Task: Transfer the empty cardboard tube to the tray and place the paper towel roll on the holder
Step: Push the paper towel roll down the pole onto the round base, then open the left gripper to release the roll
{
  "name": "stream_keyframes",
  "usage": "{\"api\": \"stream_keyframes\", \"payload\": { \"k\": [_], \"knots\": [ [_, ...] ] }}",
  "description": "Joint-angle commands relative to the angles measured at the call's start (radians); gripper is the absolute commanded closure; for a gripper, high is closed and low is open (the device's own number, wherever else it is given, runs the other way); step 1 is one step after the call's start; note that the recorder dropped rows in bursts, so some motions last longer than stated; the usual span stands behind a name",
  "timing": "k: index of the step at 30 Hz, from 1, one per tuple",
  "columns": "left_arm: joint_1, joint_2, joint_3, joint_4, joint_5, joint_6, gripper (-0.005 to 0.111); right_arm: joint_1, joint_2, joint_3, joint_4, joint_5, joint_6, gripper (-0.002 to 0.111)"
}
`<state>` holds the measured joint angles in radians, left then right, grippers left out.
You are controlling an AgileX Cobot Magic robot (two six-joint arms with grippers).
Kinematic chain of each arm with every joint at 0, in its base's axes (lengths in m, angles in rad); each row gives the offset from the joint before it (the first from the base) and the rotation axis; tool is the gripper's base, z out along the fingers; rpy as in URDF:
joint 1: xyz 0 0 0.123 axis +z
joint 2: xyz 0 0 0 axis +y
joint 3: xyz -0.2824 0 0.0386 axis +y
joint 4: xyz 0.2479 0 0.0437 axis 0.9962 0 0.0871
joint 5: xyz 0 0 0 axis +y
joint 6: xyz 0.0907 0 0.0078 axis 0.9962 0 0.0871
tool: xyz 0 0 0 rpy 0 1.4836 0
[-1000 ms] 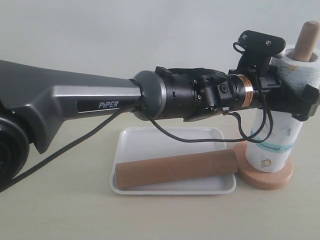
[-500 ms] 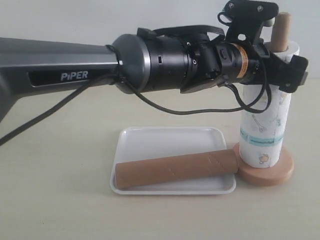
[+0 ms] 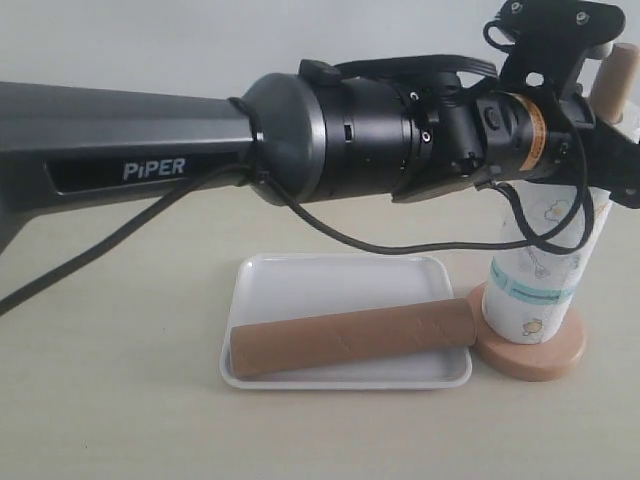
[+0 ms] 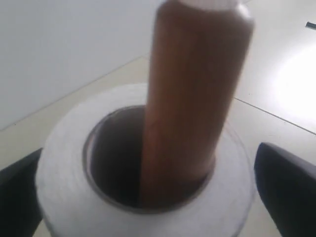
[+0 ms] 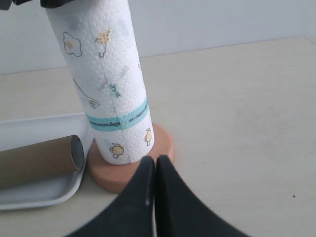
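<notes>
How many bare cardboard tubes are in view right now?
1. The empty cardboard tube lies in the tray, one end by the holder base. The left arm may hide others.

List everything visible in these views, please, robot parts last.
Beige table: one, beige, beneath everything.
Light wooden holder: one, pale wood, on the table.
Shallow white plastic tray: one, white, beside the holder.
Long brown cardboard tube: one, brown, lying in the tray.
White printed paper towel roll: one, white, teal band, on the holder's post.
Left gripper: one, black, open astride the roll's top.
Right gripper: one, black, shut, well away from the holder.
</notes>
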<state>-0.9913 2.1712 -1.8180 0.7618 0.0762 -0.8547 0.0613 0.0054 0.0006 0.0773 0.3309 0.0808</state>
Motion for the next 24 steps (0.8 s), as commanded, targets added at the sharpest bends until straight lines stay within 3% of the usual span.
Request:
{"api": "stream_keyframes", "payload": {
  "k": [1, 8, 15, 24],
  "knots": [
    [-0.008, -0.038, 0.002, -0.007, 0.000, 0.000, -0.003, -0.002, -0.005, -0.001, -0.001, -0.005, -0.002, 0.108],
    [-0.015, -0.096, 0.002, -0.026, 0.048, -0.005, -0.003, -0.002, -0.005, -0.001, -0.001, -0.005, -0.002, 0.108],
    [-0.042, -0.146, 0.002, -0.018, 0.195, 0.069, -0.003, -0.002, -0.005, -0.001, -0.001, -0.005, -0.002, 0.108],
    [-0.115, -0.163, 0.002, -0.021, 0.231, 0.142, -0.003, -0.002, -0.005, -0.001, -0.001, -0.005, -0.002, 0.108]
  ]
}}
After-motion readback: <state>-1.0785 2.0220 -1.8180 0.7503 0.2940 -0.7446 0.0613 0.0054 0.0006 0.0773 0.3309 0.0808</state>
